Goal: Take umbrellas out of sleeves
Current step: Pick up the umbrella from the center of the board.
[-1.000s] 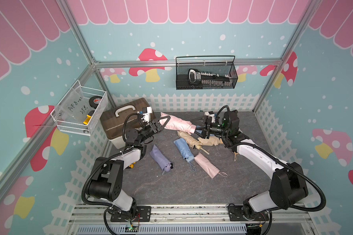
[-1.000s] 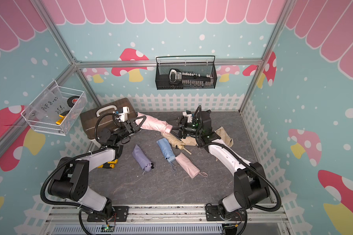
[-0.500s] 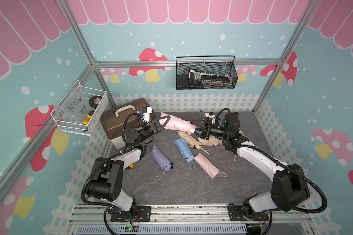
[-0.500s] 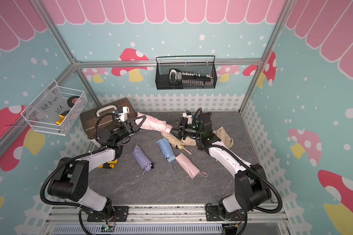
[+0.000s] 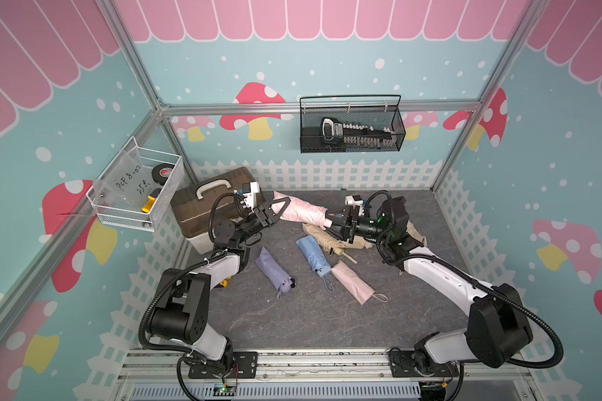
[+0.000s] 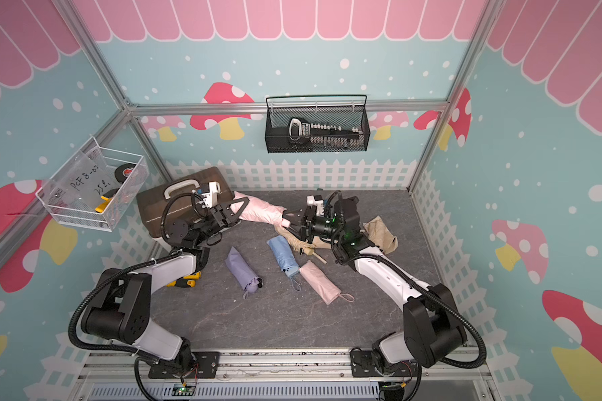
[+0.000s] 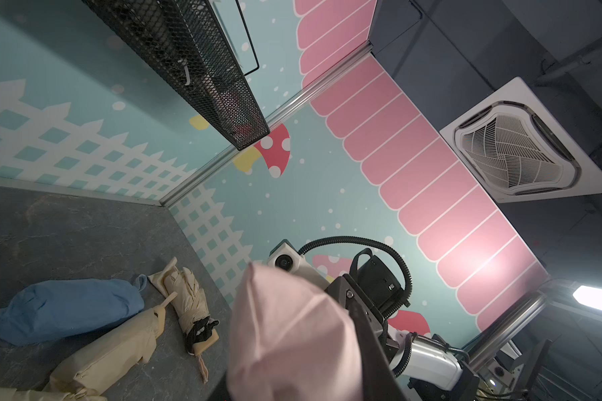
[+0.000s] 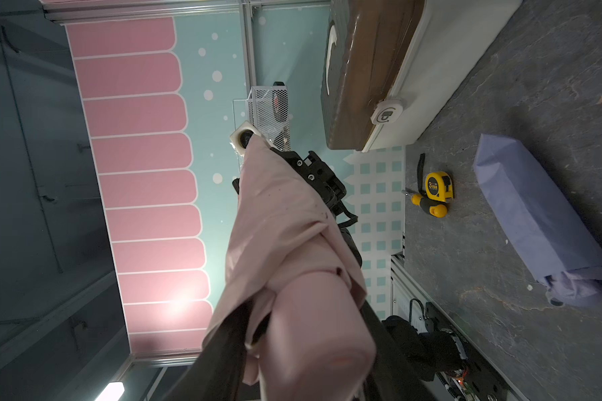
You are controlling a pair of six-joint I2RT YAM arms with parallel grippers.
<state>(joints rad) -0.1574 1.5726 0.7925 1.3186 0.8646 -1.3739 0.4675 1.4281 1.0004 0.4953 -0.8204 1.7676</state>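
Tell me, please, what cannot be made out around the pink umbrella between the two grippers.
- Right gripper: whether it touches the pink umbrella's handle; draped fabric hides the contact in the right wrist view.
- Left gripper: the pink sleeve hides one finger in the left wrist view.

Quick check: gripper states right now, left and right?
Left gripper: shut on the pink sleeve, at its end.
Right gripper: jaws around the pink umbrella handle; whether it grips cannot be told.

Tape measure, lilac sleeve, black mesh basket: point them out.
tape measure (image 8: 438,185), right wrist view, yellow face.
lilac sleeve (image 5: 271,269), in a top view, mid-length.
black mesh basket (image 5: 353,148), in a top view, front wall.
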